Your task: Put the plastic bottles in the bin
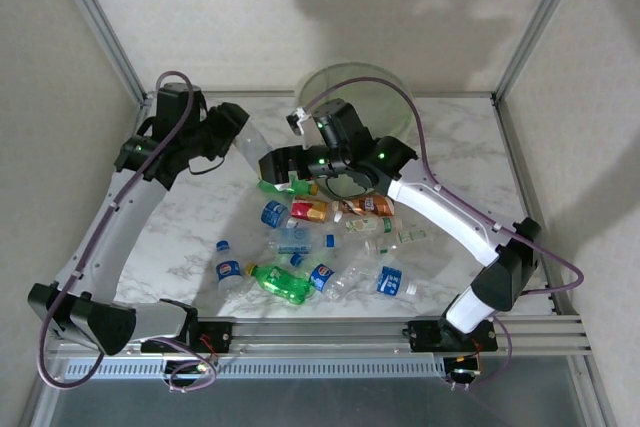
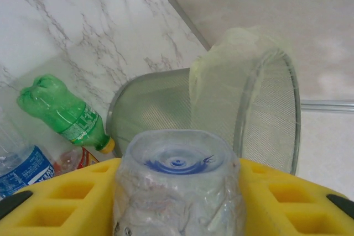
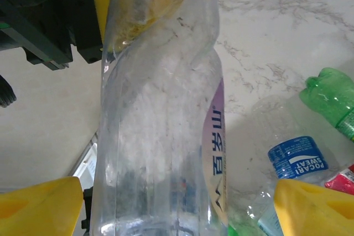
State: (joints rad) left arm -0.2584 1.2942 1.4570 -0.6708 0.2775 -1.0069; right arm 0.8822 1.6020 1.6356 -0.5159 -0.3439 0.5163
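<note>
Marble table [image 1: 455, 147]: left end effector [image 2: 178, 186] clamps cut-off bottle [image 3: 160, 125], right end effector [image 3: 177, 208] apart.

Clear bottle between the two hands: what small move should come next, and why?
Probably the right hand should close on the clear bottle. Its fingers stand open on either side of it, while the left hand is shut on the bottle's end and the bin lies just ahead of that hand.

I'm counting one bin [image 1: 368, 81], two green bottles [image 1: 281, 283], one red-label bottle [image 1: 309, 211], and I'm making out around ten clear bottles [image 1: 395, 280], tough to separate.
</note>
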